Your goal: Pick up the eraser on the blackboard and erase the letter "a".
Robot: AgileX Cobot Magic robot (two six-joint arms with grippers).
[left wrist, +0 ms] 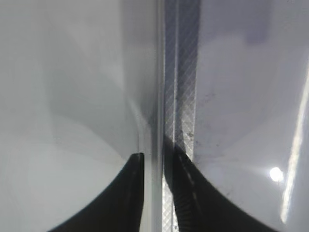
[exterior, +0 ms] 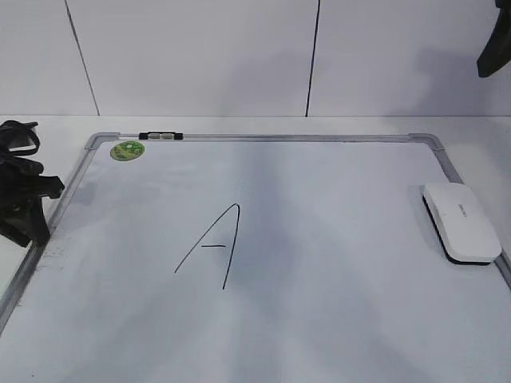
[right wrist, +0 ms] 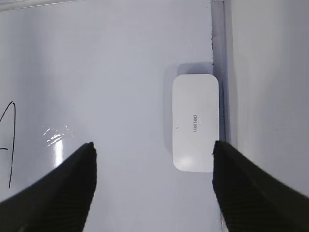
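Observation:
The white eraser point(exterior: 461, 221) lies flat on the blackboard point(exterior: 335, 319), tight against its right frame rail. In the right wrist view the eraser point(right wrist: 195, 122) shows grey lettering on top. My right gripper point(right wrist: 153, 144) hovers above the board, open wide and empty, its right finger close to the eraser's near end. My left gripper point(exterior: 32, 215) sits at the board's left edge. Its fingers stand slightly apart astride the metal frame rail point(left wrist: 181, 72), left gripper point(left wrist: 158, 155). The letter "a" shows in the exterior view.
A tall capital A point(exterior: 214, 246) in black marker stands mid-board; one stroke of it point(right wrist: 10, 145) shows in the right wrist view. A green sticker point(exterior: 128, 150) and a small dark clip point(exterior: 160, 136) sit at the top-left frame. A white wall rises behind.

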